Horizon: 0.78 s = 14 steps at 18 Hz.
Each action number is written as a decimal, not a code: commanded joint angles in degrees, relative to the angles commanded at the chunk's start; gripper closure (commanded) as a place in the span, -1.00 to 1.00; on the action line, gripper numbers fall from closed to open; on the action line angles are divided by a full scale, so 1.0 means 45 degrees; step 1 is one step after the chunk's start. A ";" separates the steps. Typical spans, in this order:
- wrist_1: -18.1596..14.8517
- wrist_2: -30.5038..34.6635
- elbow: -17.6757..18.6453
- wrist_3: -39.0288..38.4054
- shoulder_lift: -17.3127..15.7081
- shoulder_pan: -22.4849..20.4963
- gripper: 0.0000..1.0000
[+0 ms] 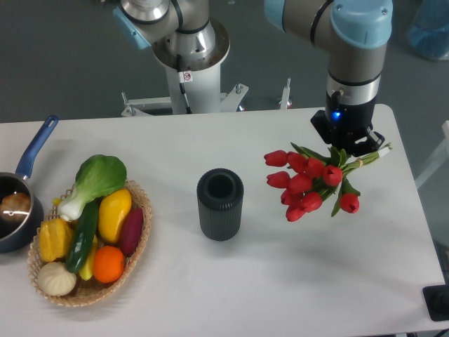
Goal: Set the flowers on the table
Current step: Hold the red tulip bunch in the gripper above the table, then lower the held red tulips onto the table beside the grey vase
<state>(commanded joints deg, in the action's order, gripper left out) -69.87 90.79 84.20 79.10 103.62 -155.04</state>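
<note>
The flowers are a bunch of red tulips with green leaves, held nearly level in the air over the right side of the white table. Their heads point left and their tied pale stems run up to the right. My gripper points straight down over the stems and is shut on them near the tie. The stem ends stick out to its right. The wrist hides most of the fingers. The tulip heads hang well above the tabletop.
A dark ribbed cylindrical vase stands upright mid-table, left of the tulips. A wicker basket of vegetables and fruit sits at the left, and a blue-handled pot at the left edge. The table's right edge is close to the gripper.
</note>
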 joint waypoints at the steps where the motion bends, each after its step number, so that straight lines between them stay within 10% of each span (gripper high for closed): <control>1: 0.0000 0.0000 0.0000 -0.0097 0.0000 0.0000 1.00; 14: 0.0097 0.1210 0.0059 -0.2322 0.1170 0.1015 1.00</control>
<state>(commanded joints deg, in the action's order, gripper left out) -69.43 96.24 84.46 68.65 108.89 -150.47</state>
